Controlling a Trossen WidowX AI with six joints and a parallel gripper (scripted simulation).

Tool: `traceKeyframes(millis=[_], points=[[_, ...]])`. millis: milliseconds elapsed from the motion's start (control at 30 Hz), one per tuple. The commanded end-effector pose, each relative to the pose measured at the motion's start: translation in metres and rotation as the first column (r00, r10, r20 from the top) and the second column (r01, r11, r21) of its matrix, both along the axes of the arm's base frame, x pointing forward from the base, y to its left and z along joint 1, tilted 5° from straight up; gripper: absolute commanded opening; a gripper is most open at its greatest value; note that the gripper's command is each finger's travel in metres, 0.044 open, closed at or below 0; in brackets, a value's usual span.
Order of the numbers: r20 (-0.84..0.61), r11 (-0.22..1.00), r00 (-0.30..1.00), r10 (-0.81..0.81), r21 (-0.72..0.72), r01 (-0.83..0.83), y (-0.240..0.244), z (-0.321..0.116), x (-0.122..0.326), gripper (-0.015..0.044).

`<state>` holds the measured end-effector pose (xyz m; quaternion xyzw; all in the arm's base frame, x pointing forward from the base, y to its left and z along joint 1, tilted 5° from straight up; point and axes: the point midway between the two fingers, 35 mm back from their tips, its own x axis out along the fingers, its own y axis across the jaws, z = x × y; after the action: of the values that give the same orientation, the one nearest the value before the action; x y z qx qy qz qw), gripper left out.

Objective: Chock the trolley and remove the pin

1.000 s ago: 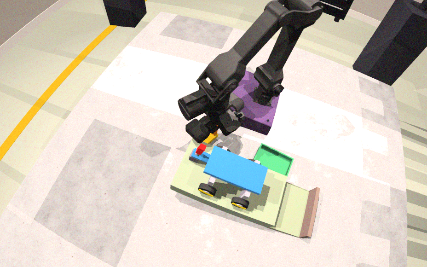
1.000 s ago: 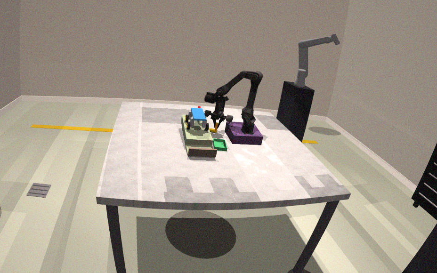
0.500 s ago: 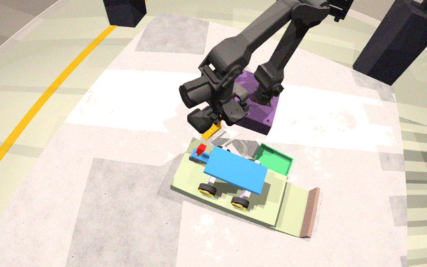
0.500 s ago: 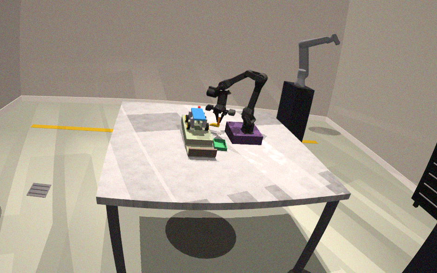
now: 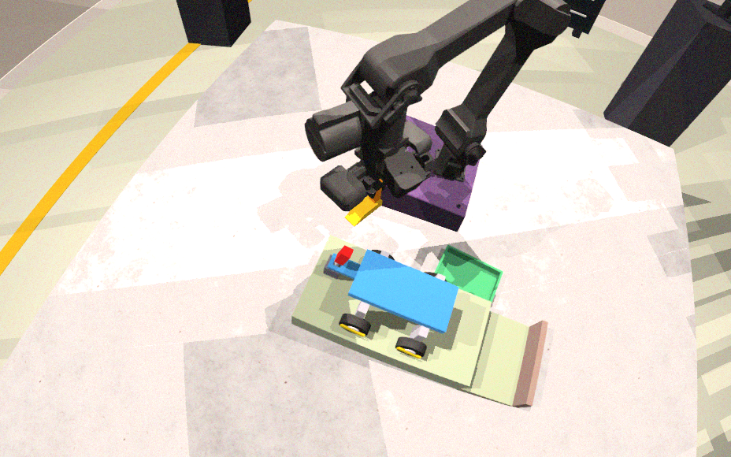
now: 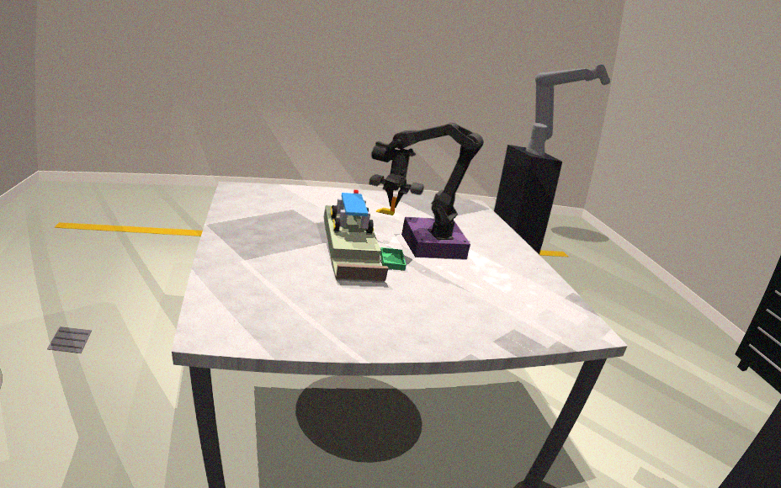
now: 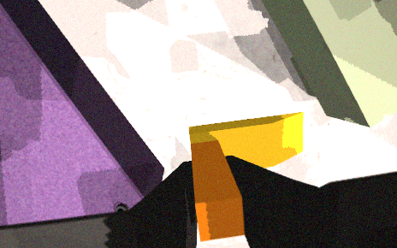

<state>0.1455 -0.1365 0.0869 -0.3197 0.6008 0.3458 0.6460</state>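
My gripper is shut on the orange handle of the yellow chock. The chock hangs above the table, between the arm's base and the uphill end of the ramp. Its black underside does not show. The blue-topped trolley stands on the ramp. The red-headed stop pin stands upright at its uphill end. The green tray holds nothing visible. The trolley's far-side wheels are mostly hidden in the top view.
The purple base block of the arm stands beside the chock. The tray lies on the base's side of the ramp, near its lower part. A brown end board closes the ramp's downhill end.
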Motion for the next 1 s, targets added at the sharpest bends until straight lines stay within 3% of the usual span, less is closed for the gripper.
traceKeyframes(millis=[0,700,967], points=[[0.010,1.000,1.000,0.006,-0.007,-0.006,-0.002,0.014,0.001,0.0000],[0.010,1.000,1.000,0.001,-0.007,-0.001,-0.008,0.060,0.004,0.0000],[-0.006,0.972,0.972,-0.237,0.003,0.237,-0.008,0.060,0.004,0.0000]])
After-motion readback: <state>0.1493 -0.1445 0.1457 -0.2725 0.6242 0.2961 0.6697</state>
